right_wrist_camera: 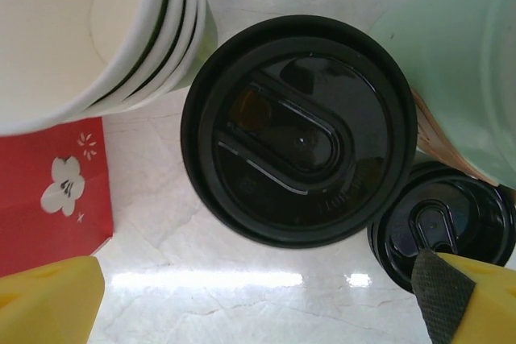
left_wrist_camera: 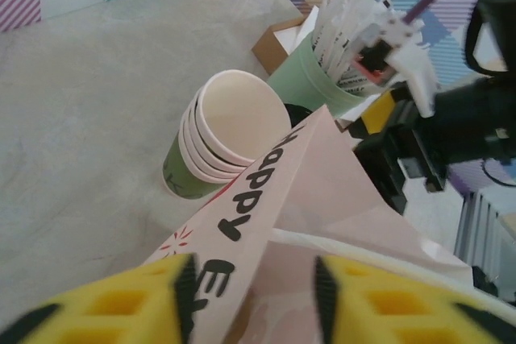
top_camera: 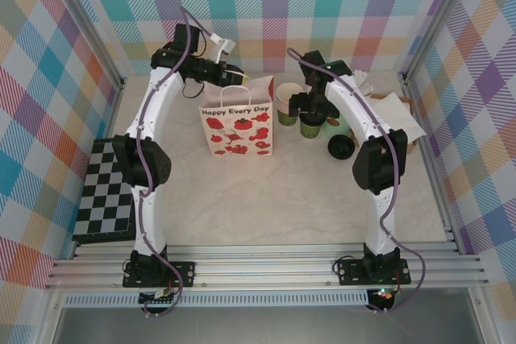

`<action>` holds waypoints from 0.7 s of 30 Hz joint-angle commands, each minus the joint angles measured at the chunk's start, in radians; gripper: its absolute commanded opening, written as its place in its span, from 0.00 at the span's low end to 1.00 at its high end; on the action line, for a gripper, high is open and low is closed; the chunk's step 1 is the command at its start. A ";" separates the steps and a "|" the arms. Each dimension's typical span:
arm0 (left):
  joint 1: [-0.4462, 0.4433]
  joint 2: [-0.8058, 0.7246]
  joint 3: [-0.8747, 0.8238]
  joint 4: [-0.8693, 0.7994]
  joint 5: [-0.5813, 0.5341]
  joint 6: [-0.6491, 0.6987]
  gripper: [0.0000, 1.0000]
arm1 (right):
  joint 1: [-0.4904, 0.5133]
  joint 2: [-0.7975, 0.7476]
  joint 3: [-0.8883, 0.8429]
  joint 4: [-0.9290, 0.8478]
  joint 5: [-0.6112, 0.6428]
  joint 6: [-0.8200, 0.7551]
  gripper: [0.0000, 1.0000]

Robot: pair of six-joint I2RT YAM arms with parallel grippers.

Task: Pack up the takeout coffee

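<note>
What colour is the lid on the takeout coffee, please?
The takeout coffee's lid is glossy black, clearest in the right wrist view, seen from above.

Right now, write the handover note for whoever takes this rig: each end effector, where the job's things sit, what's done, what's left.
Left end effector: fingers straddle the top rim of the paper bag; grip can't be confirmed.
Right end effector: open, above the takeout coffee, not touching it.
Coffee: upright on the table, lid on, right of the bag, beside the cup stack.
Done: coffee not yet in the bag.
Left: grasp the coffee, lower it into the bag.
</note>
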 commanded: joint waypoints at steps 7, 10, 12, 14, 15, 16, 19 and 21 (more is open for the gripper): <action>0.070 -0.018 0.031 0.079 0.041 -0.210 1.00 | -0.007 0.043 -0.062 0.038 0.131 0.089 1.00; 0.095 -0.031 0.032 0.090 0.038 -0.241 1.00 | -0.011 0.038 -0.090 0.067 0.125 0.091 1.00; 0.096 -0.038 0.032 0.082 0.025 -0.226 1.00 | -0.014 0.037 -0.112 0.104 0.104 0.089 1.00; 0.096 -0.041 0.032 0.084 0.021 -0.223 1.00 | -0.020 0.038 -0.127 0.139 0.088 0.090 1.00; 0.096 -0.042 0.032 0.086 0.023 -0.227 1.00 | -0.022 0.039 -0.132 0.153 0.083 0.087 1.00; 0.097 -0.043 0.032 0.087 0.026 -0.227 1.00 | -0.025 0.039 -0.139 0.174 0.078 0.081 1.00; 0.096 -0.046 0.031 0.089 0.017 -0.231 1.00 | -0.028 0.047 -0.153 0.213 0.079 0.056 1.00; 0.097 -0.048 0.031 0.086 0.009 -0.229 1.00 | -0.030 0.056 -0.154 0.230 0.076 0.039 1.00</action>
